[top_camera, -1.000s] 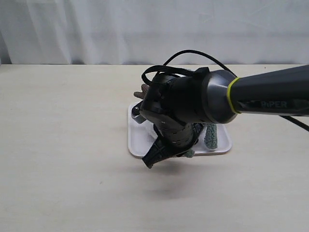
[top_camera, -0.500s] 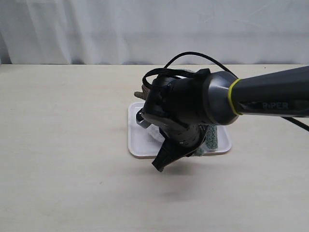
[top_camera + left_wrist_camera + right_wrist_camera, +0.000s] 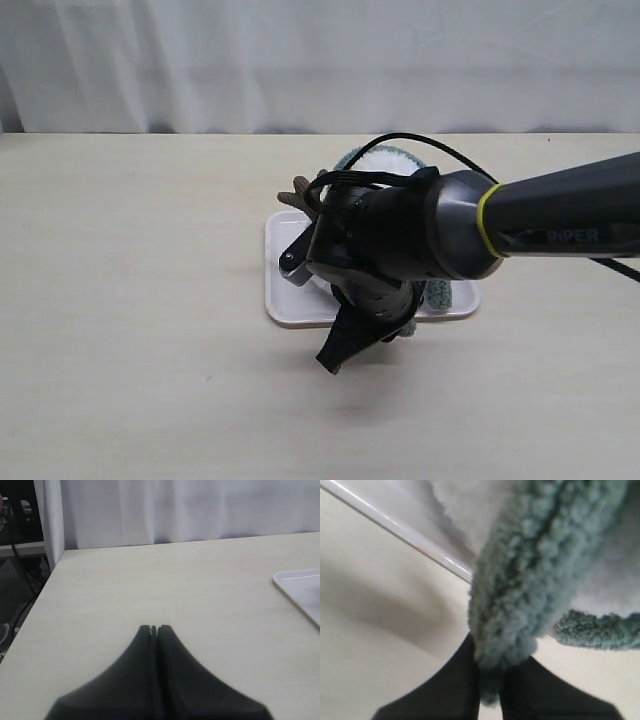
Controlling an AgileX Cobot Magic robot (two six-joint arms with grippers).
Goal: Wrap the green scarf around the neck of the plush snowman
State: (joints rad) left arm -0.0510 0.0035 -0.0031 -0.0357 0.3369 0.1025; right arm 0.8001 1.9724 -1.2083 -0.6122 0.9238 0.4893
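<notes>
The wrapping step is being carried out. One end of the green scarf (image 3: 530, 575) is being pinched between the closed jaws of the right gripper (image 3: 490, 682), with the fleece bulging out above the fingertips and a second stretch trailing off to one side. In the exterior view the scarf is being shown as an arc above the right arm's wrist and as a strip hanging beside it. From this it is being judged that the strip is being led around the plush snowman (image 3: 465, 502). The snowman is being carried by the white tray (image 3: 285, 305) and almost wholly hidden by the arm, with only a brown twig arm (image 3: 297, 190) and parts of the white body being left in sight. The snowman's neck is being hidden, so it cannot be told whether the scarf is lying in the crease. The left gripper (image 3: 154, 629) is being held well apart from the work, over the table (image 3: 150, 575), its jaws pressed together on nothing.

The next move is being judged to call for the held end to be taken across the snowman and drawn low enough to settle in the crease. This is being advised gently, since the light plush could be tipped by any hard pull
</notes>
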